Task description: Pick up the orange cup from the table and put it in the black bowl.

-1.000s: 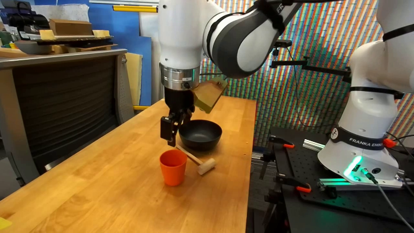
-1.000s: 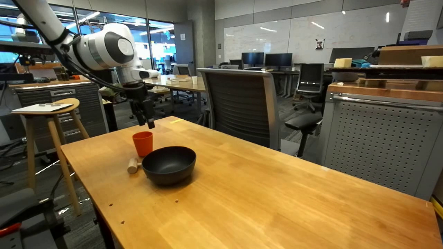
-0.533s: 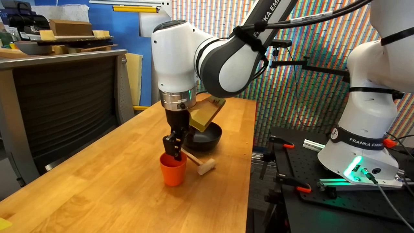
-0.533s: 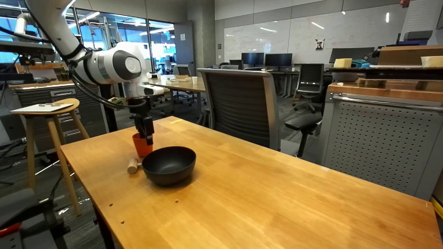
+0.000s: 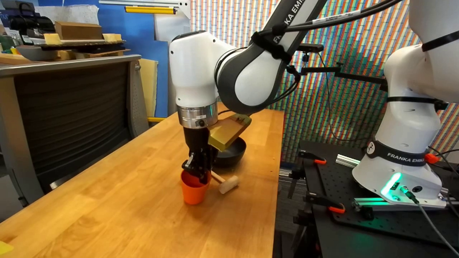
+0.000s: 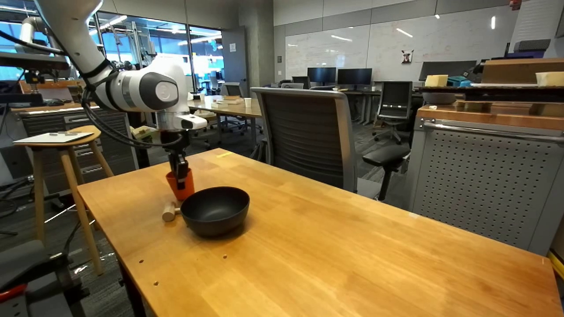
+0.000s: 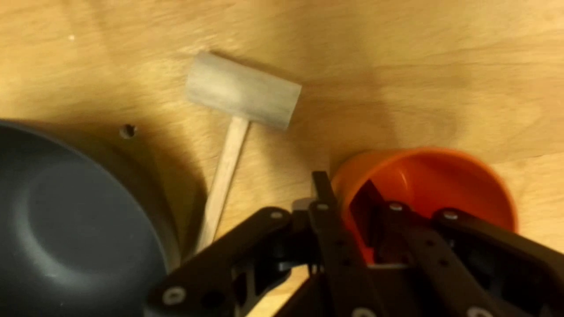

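Observation:
The orange cup (image 5: 193, 195) stands on the wooden table (image 6: 352, 255), leaning slightly. My gripper (image 7: 346, 187) has come together across the cup's wall, with one finger inside the cup and one outside. In the wrist view the orange cup (image 7: 462, 189) opens toward the camera, and the linkage covers part of its rim. From an exterior view, the gripper (image 6: 179, 180) points down at the cup. Close by is the black bowl (image 6: 216, 211), with nothing in it; the wrist view shows part of the bowl (image 7: 88, 220) at its left side.
A wooden mallet (image 7: 242, 90) lies between cup and bowl, its handle running beside the bowl. A grey office chair (image 6: 304, 136) stands against the table's long side. The robot's base (image 5: 398, 168) sits on a separate black bench.
My gripper has come down from above the cup to its rim, and its fingers have closed over the wall. The cup has shifted a little and tipped. Bowl and mallet have not moved.

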